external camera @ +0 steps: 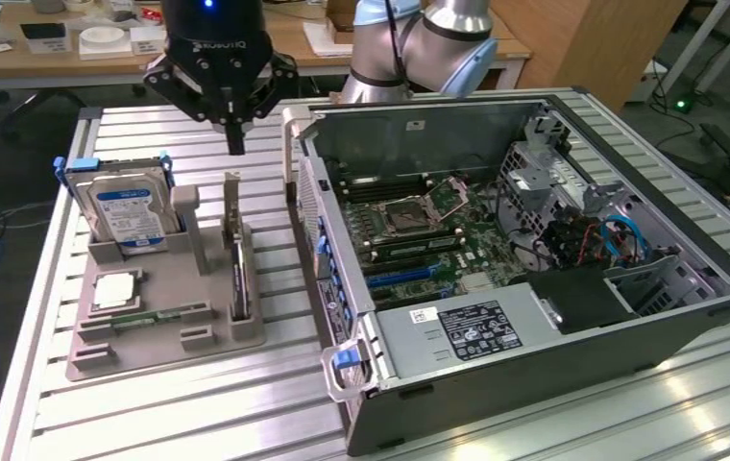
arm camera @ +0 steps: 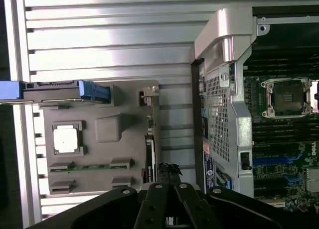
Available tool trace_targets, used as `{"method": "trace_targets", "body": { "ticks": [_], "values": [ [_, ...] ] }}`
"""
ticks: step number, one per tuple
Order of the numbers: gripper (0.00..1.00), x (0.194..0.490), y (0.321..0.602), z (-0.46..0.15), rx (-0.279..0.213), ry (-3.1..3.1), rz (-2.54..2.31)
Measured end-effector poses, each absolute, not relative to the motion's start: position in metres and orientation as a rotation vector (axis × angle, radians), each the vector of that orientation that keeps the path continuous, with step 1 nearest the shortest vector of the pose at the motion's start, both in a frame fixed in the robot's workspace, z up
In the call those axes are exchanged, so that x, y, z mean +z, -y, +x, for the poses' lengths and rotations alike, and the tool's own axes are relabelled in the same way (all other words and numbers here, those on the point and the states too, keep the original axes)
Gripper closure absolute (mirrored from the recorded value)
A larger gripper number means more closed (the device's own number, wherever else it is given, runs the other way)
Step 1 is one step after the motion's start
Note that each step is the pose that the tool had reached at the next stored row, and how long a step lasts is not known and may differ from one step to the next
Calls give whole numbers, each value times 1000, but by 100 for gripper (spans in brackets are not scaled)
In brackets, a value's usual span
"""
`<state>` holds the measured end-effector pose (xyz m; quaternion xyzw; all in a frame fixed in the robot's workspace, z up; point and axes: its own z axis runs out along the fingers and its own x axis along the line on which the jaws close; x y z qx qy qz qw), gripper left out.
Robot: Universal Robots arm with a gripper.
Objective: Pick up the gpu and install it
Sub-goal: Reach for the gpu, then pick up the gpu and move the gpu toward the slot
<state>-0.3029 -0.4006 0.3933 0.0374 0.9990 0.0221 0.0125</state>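
The gpu [external camera: 235, 274] stands on edge in a slot of the grey holder tray [external camera: 147, 351], its silvery bracket [external camera: 231, 197] rising at the far end. My gripper [external camera: 234, 136] hangs above that bracket end, apart from the card, fingers shut with nothing between them. From the wrist, the gpu [arm camera: 150, 147] appears edge-on as a thin dark strip, with my gripper [arm camera: 168, 170] just over its near part. The open computer case [external camera: 672, 317] lies to the exterior view's right of the tray, motherboard [external camera: 423, 235] exposed.
On the grey tray stand a silver hard drive [external camera: 128, 213] with blue clips, a square processor [external camera: 115, 288] and a green memory stick [external camera: 154, 315]. The case's tall side wall [external camera: 301, 182] rises close beside the gpu. A desk with clutter [external camera: 96, 38] lies behind.
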Motion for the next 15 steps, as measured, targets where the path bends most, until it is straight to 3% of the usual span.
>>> {"method": "trace_targets", "body": {
  "ticks": [15],
  "values": [
    [89, 393, 401, -319, 69, -3114, 117]
  ]
}}
